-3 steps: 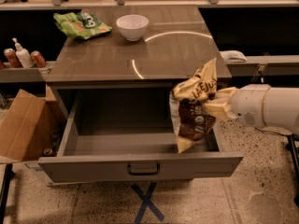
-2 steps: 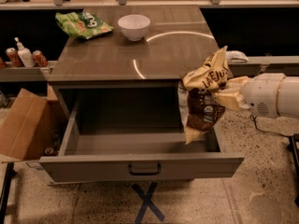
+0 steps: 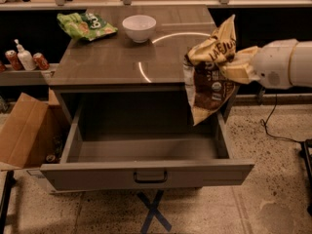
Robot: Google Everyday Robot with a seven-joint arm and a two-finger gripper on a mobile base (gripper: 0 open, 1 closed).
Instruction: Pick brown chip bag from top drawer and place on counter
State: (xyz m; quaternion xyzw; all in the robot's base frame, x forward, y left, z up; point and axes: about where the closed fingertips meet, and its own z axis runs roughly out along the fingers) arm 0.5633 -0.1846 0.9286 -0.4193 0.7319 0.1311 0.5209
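The gripper [image 3: 235,68] is hanging at the right of the scene, level with the counter's right edge, its pale fingers [image 3: 229,73] clenching the brown chip bag [image 3: 207,89] by its right side. The bag is dangling in the air (tan top up, dark brown half pointing down), overlapping the right end of the counter [image 3: 107,57] and the far right corner of the top drawer [image 3: 146,172]. The drawer is standing pulled out toward the near side, its grey floor showing and its dark handle [image 3: 150,177] facing front. On the far part of the counter a green chip bag [image 3: 85,24] is lying left of a white bowl [image 3: 139,27]. A cardboard box [image 3: 24,130] is sitting on the floor at the left.
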